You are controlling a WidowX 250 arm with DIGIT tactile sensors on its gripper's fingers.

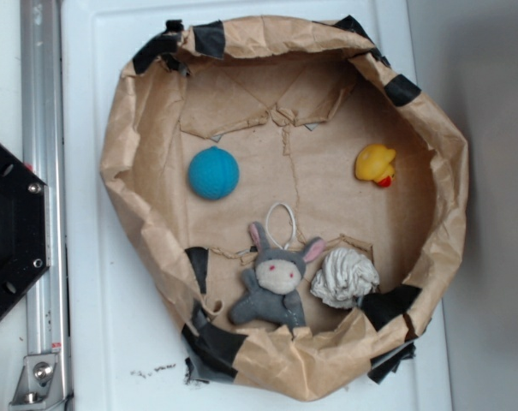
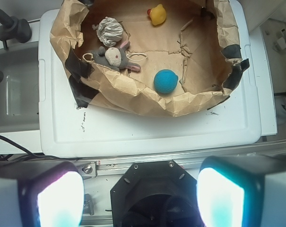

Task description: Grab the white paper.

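Four small objects lie inside a round nest of crumpled brown paper lining (image 1: 284, 103), patched along its rim with black tape and resting on a white plastic surface (image 1: 96, 342). In the exterior view, the crumpled off-white wad of paper (image 1: 344, 278) sits low on the right of the nest floor, pressed close to the raised paper wall and a strip of black tape, and touching or nearly touching the ear of the grey plush bunny with pink ears (image 1: 276, 287) just to its left. A round blue ball (image 1: 213, 173) rests well apart on the upper left of the floor, and a yellow rubber duck (image 1: 376, 163) on the upper right; the middle of the floor between them is bare. No arm shows in this view, only a black hexagonal base plate (image 1: 10, 231) at the left edge beside an aluminium rail (image 1: 43, 171). In the wrist view the gripper (image 2: 138, 198) hangs high and well back from the nest, over the black base; its two fingers (image 2: 53, 196) appear as blurred pale shapes at the bottom corners, spread wide with nothing between them. From here the white paper (image 2: 109, 30) lies at the far left of the nest, beyond the bunny (image 2: 114, 56), with the ball (image 2: 166, 81) nearer against the front wall and the duck (image 2: 156, 14) at the far rim.
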